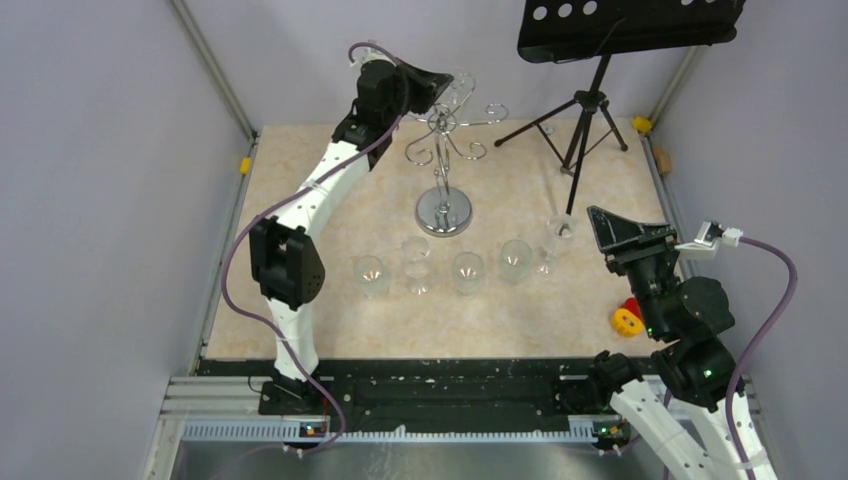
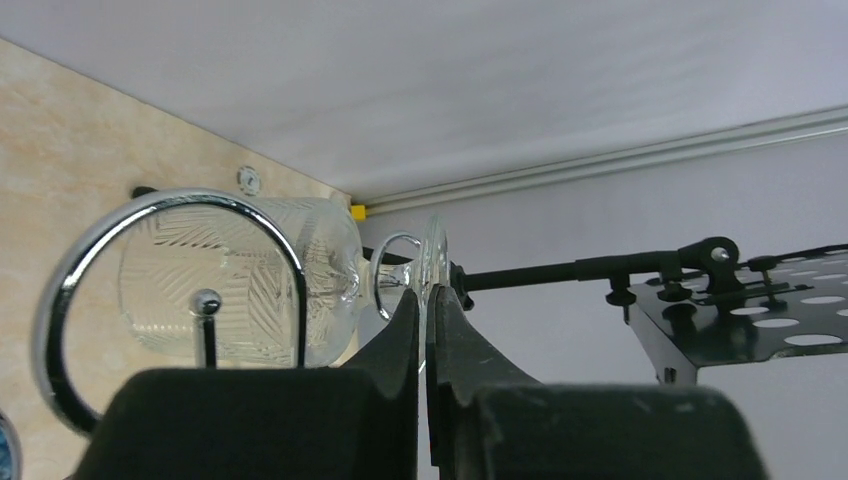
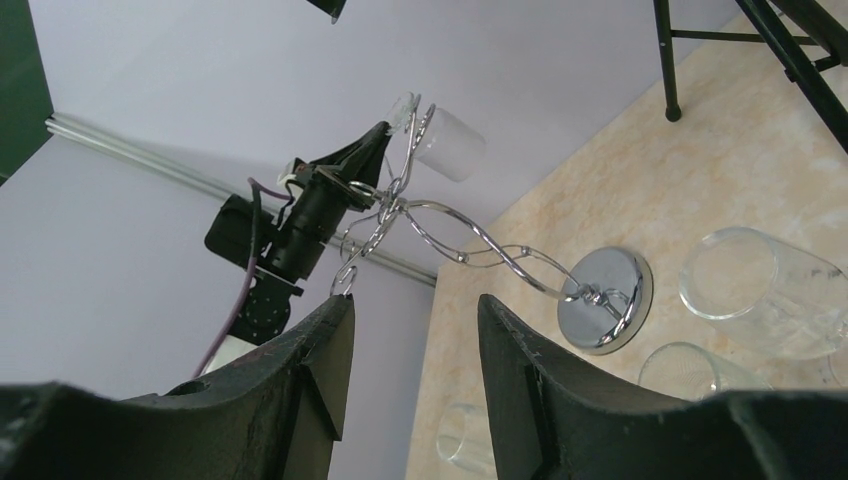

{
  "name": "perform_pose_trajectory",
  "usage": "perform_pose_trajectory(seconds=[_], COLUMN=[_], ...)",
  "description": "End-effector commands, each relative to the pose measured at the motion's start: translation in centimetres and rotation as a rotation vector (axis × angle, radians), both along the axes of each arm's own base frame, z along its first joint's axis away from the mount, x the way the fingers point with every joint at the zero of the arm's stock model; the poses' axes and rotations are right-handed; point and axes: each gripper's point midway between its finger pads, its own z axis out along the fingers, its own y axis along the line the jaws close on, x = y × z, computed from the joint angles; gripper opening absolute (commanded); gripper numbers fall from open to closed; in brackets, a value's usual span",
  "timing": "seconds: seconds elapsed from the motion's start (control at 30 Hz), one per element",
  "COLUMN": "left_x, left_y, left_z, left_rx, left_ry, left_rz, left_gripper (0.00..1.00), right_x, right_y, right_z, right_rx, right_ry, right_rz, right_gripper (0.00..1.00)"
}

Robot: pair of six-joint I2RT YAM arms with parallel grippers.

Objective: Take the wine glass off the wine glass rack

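The chrome wine glass rack (image 1: 444,212) stands at the back middle of the table, with curled arms (image 1: 450,135) on top. A clear patterned wine glass (image 1: 458,92) hangs upside down from a rack arm. My left gripper (image 1: 425,85) is high at the rack's top. In the left wrist view it (image 2: 428,305) is shut on the thin foot of the wine glass (image 2: 240,280), whose stem runs through a chrome loop (image 2: 60,300). My right gripper (image 1: 610,225) is open and empty at the right. Its wrist view shows the rack (image 3: 605,297) and the wine glass (image 3: 448,143) far off.
Several glasses (image 1: 467,272) stand in a row in front of the rack, one more (image 1: 560,228) near my right gripper. A black tripod music stand (image 1: 590,110) stands at the back right. A red and yellow object (image 1: 628,318) lies by the right arm. Walls enclose the table.
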Motion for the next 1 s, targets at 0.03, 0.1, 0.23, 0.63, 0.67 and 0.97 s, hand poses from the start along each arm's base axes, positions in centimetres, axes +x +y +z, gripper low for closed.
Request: perform_pose_trajectory(seconds=[0.03,0.1,0.23,0.63,0.67,0.97], left_x=[-2.2,-2.6,-3.0,-3.2,-3.1,-2.8], left_y=[-1.3,-1.5,-1.4,-1.8,-1.8,-1.8], left_z=[5.5,6.0,7.3,8.0,7.8,7.5], left_rx=[-0.133,-0.15,-0.181,-0.243,-0.242,-0.213], left_ry=[-0.136,-0.158,-0.197,-0.265,-0.263,-0.257], left_rz=[-0.113,-0.129,-0.139,-0.191,-0.2,-0.291], left_gripper=[0.0,0.0,0.0,0.0,0.0,0.0], right_x=[-0.5,-0.4,-0.4,-0.3,-0.3,-0.2], right_y=[-0.5,-0.4,-0.3,-0.3,-0.3,-0.3], right_z=[1.7,1.6,1.6,1.5,1.5,1.4], right_rx=[0.014,0.011,0.014,0.017,0.017,0.016], right_ry=[-0.038,-0.035,-0.038,-0.037,-0.036,-0.035], right_rz=[-0.012,-0.011,-0.008,-0.008,-0.008,-0.008], right_gripper=[0.49,0.49,0.49,0.49,0.49,0.49])
